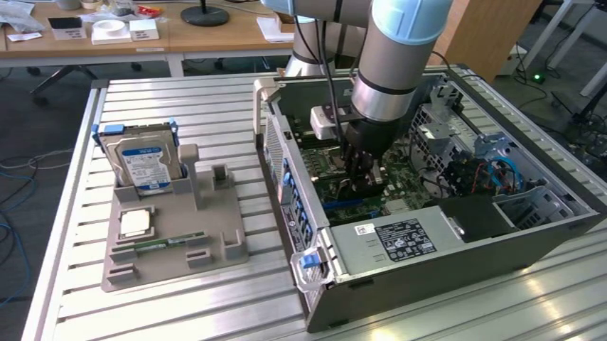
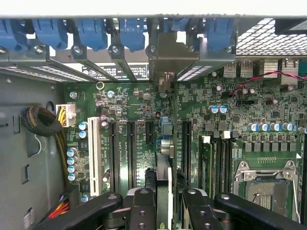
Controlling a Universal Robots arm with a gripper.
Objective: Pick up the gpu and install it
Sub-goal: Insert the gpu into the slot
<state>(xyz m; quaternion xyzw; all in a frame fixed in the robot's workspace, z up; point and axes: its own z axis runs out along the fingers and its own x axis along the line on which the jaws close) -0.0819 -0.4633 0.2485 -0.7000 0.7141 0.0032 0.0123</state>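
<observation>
Reaching down into an open computer case (image 1: 427, 277) that lay on its side on a slatted metal worktop (image 1: 190, 106), the robot arm's gripper (image 1: 363, 176) hung close above the green motherboard (image 2: 144, 108). In the wrist view its dark fingers (image 2: 141, 211) pinched the gpu (image 2: 163, 167) from both sides. The card was seen edge-on as a thin dark strip standing upright over the board, among the long black expansion slots (image 2: 130, 148) and pointing toward the rear wall with its row of blue clips (image 2: 91, 33). The card hid the board directly beneath it, so it could not be told whether its lower edge sat over a slot or just beside one.

That was the main risk. If the edge was off to one side, pressing down would likely have driven it onto small parts, such as the blue-capped capacitors (image 2: 72, 163), instead of into a slot. A slight tilt in the pinch could have seated one end and left the other proud. The silver bracket end, probably the grey plate (image 2: 168, 57) by the rear wall, could have snagged on the frame there. Hard pressure on a jammed card might have flexed the board.
</observation>
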